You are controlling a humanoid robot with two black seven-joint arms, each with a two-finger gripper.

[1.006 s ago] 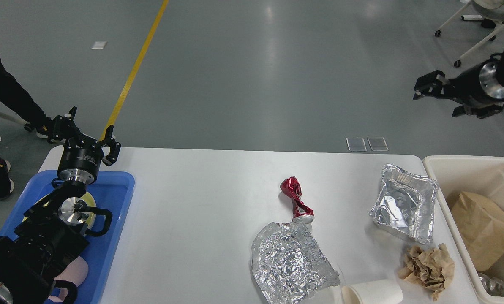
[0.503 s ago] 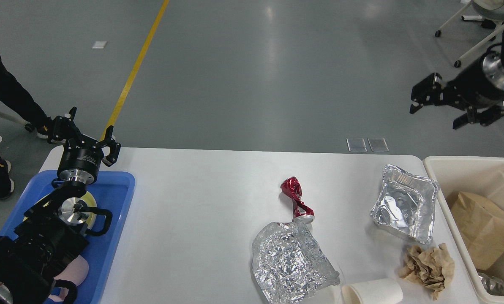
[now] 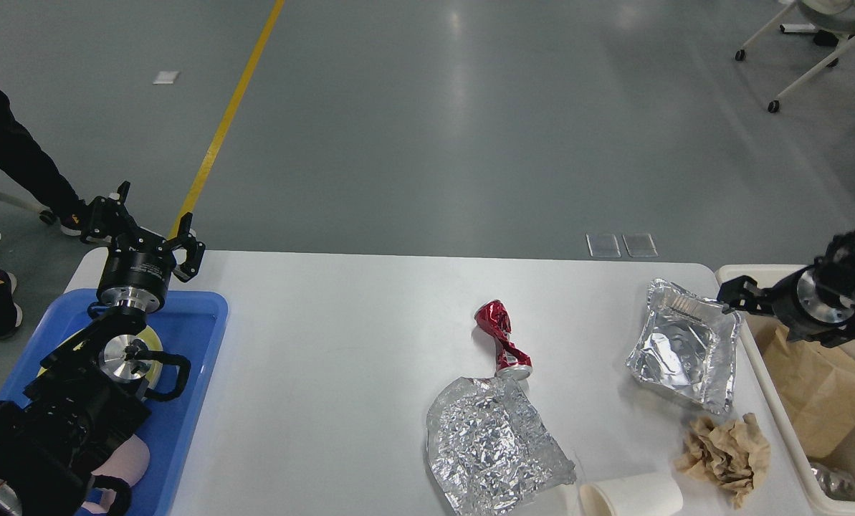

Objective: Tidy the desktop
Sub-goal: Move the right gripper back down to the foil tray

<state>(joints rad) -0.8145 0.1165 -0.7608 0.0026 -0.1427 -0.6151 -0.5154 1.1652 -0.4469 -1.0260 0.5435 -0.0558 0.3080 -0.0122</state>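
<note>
The white desktop [image 3: 327, 358] carries a crushed red can [image 3: 502, 340], a crumpled foil sheet [image 3: 492, 448], a foil tray [image 3: 685, 347], a wad of brown paper [image 3: 724, 451] and a white paper cup [image 3: 635, 494] lying at the front edge. My right gripper [image 3: 732, 294] hovers at the foil tray's far right corner, above the gap between tray and bin, fingers apart and holding nothing. My left gripper [image 3: 144, 229] stands open and empty over the desktop's far left corner, behind the blue tray.
A blue tray [image 3: 190, 401] at the left holds a yellow plate [image 3: 156, 344] and a pink item [image 3: 130, 459], mostly covered by my left arm. A cream bin [image 3: 757, 272] at the right edge holds a brown paper bag [image 3: 814, 387]. A person's legs [image 3: 11, 158] stand far left.
My right arm has swung down from high over the floor at the far right to the foil tray's corner beside the bin. The left arm and the items have not moved.
</note>
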